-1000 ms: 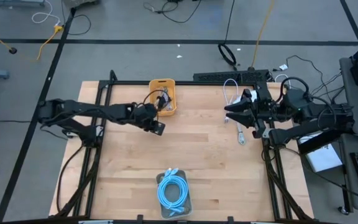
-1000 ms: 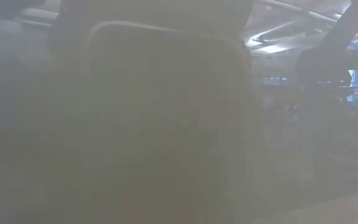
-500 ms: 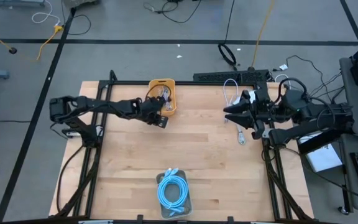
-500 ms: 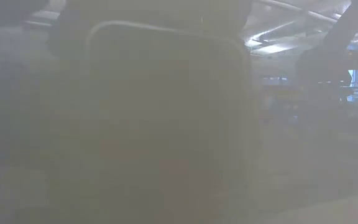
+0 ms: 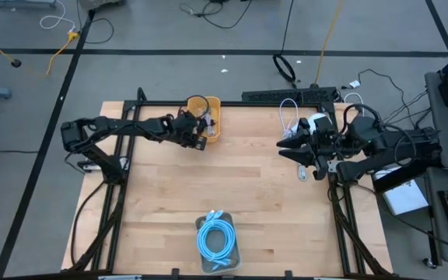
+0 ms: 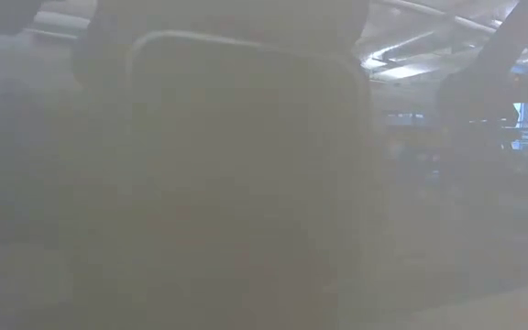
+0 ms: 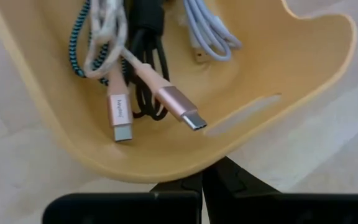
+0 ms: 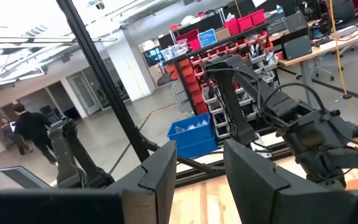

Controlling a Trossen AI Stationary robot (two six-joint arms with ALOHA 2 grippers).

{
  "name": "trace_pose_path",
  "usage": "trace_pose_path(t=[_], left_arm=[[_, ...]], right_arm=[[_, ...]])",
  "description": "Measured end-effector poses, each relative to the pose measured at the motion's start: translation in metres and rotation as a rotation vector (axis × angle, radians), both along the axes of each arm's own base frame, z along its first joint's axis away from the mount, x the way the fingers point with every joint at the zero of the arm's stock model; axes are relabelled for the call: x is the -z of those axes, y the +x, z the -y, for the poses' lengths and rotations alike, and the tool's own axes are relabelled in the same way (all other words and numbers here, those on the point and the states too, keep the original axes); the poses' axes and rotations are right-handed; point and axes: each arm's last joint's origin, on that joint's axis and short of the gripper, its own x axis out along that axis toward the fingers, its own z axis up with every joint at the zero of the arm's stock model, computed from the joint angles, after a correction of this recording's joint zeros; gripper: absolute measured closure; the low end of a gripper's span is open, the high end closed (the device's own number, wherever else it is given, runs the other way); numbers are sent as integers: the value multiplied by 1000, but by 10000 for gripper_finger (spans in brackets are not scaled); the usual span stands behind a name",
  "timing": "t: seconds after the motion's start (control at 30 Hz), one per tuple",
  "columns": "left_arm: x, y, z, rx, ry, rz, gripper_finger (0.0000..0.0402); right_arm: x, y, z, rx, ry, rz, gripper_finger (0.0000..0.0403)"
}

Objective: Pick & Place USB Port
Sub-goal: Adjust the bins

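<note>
A yellow bin [image 5: 208, 120] stands at the table's far edge, left of centre. In the left wrist view, the bin [image 7: 291, 68] holds several USB cables: a pink one with a metal plug [image 7: 180, 107], a braided one with a silver plug [image 7: 120, 116], a black cable [image 7: 148, 43] and a pale lavender one [image 7: 207, 31]. My left gripper [image 5: 199, 140] is shut, slanting down, its fingertips [image 7: 205, 177] at the bin's near rim. My right gripper [image 5: 284, 145] hovers open over the table's right side, with nothing between its fingers [image 8: 157, 177]. My left gripper's shut fingertips [image 7: 219, 167] stand right against the outer side of the bin's near rim [image 7: 166, 175], coming from the table's near-left side and slanting down. Whether they touch the rim, I cannot tell. No cable is between the fingers.
A coiled blue cable [image 5: 218, 237] lies on a grey tray at the table's near edge. A white cable [image 5: 290, 117] lies at the far right, under my right arm. Something close to the lens blocks the low view. A person [image 8: 28, 127] stands far off in the room.
My left gripper has gone toward the table's far edge and down, up to the yellow bin's near rim, staying shut.
</note>
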Motion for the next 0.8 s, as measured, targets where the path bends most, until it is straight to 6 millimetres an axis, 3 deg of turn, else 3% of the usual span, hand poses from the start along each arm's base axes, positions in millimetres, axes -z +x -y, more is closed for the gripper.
trace_pose_path(t=[0.23, 0.33, 0.43, 0.7, 0.8], left_arm=[[-1, -3, -9, -7, -10, 18, 402], [-2, 2, -2, 37, -54, 57, 402], [-4, 12, 25, 151, -111, 82, 402], [-5, 28, 126, 314, -171, 63, 402], [-4, 27, 147, 299, -158, 58, 402]], right_arm=[[1, 0, 0, 1, -1, -9, 277], [2, 0, 0, 1, -6, -17, 277], [5, 0, 0, 2, -12, -53, 277], [7, 1, 0, 7, -18, -76, 277], [7, 1, 0, 11, -20, -75, 277]])
